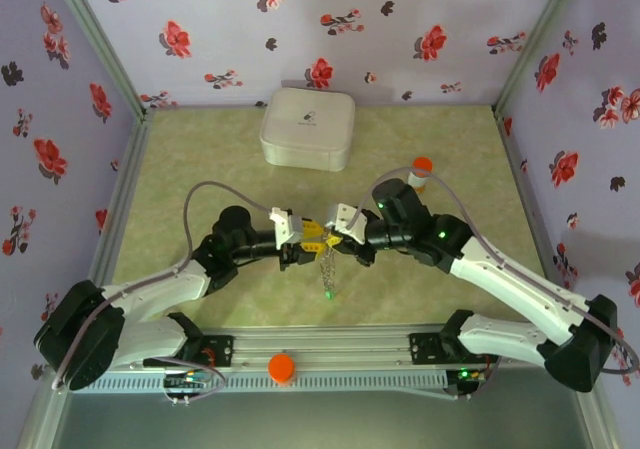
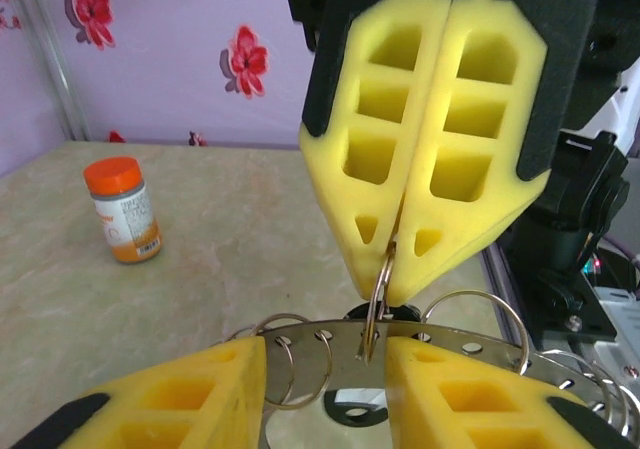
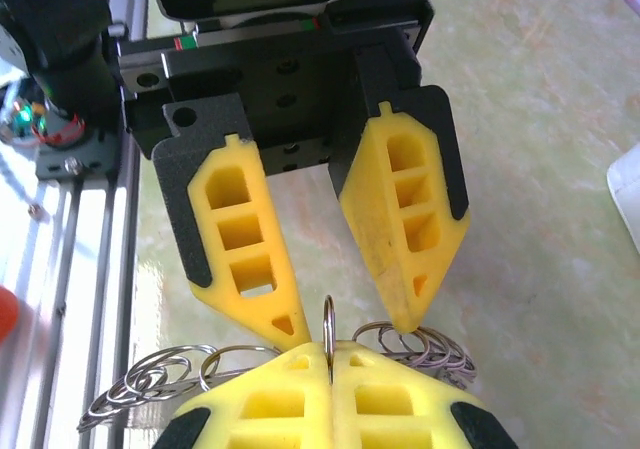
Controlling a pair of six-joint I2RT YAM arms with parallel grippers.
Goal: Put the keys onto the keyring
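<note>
Purple floral walls (image 1: 300,29) enclose a green marbled table (image 1: 200,149), with a white case (image 1: 306,127) at upper centre of the overhead view and an orange-capped bottle (image 1: 422,169) to its right. At the middle of that frame the two arms meet tip to tip, and below them a thin chain (image 1: 326,267) hangs down to the green tab (image 1: 328,294). The right gripper (image 2: 392,269) is seen pressed fully together on a small split ring (image 2: 378,289), which is held upright on edge. The left gripper (image 3: 350,319) is seen partly open, its pads apart on either side of that ring, and nothing is clamped between them. The keyring (image 2: 335,354), a flat metal disc with holes round its rim and several loose rings hung from it, lies across the bottom centre of the left wrist view, just under the pinched ring. Whether the ring is already through a hole cannot be told. The step in hand is judged to be the threading of the ring onto the rim. The next move probably calls for the disc to be steadied by the left pads while the ring is worked through.
</note>
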